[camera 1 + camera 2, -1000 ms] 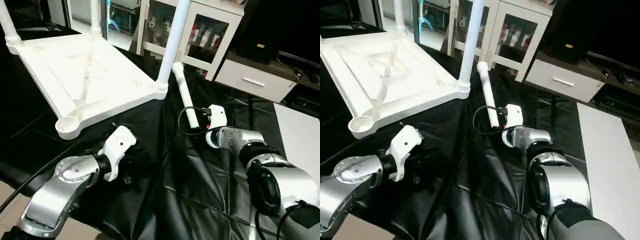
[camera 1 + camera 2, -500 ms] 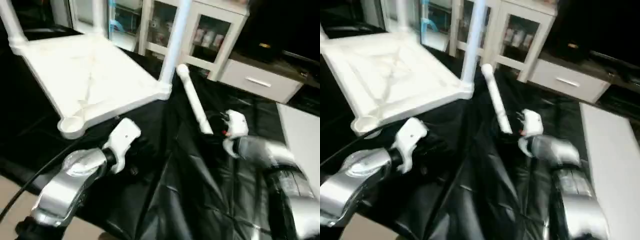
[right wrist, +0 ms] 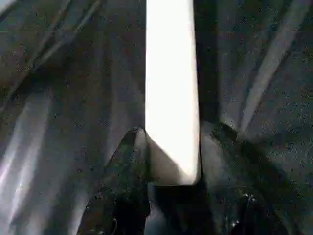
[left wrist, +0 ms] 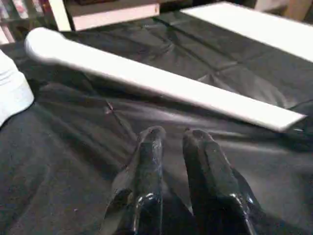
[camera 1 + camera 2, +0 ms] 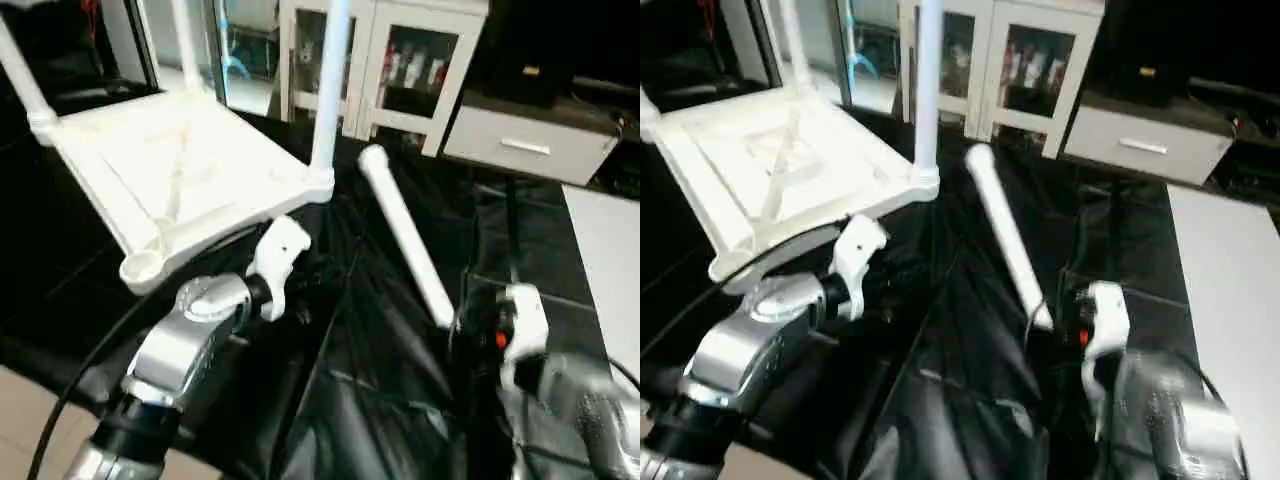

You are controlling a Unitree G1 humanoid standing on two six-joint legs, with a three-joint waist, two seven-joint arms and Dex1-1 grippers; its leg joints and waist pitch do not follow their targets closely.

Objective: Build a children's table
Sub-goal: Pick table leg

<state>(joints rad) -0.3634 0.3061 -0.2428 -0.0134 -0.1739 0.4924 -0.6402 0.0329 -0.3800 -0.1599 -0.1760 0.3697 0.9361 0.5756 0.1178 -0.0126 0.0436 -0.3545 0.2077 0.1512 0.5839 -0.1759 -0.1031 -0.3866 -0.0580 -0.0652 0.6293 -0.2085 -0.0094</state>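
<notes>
Loose leg: a long tapered white plastic tube leg (image 5: 405,232) is seen lying on the black sheet (image 5: 380,400), its narrow end clamped between the two black fingers of the right gripper (image 3: 171,161).
Left gripper: the left gripper (image 4: 171,142) is held just above the sheet, near the leg's middle, fingers nearly closed with nothing between them.
Table top: the white ribbed rectangular plastic top (image 5: 180,170) is laid upside down, beyond the left gripper.
Sockets: upright legs (image 5: 330,80) are seated in three corner sockets; the near corner socket (image 5: 143,266) is left open.
</notes>
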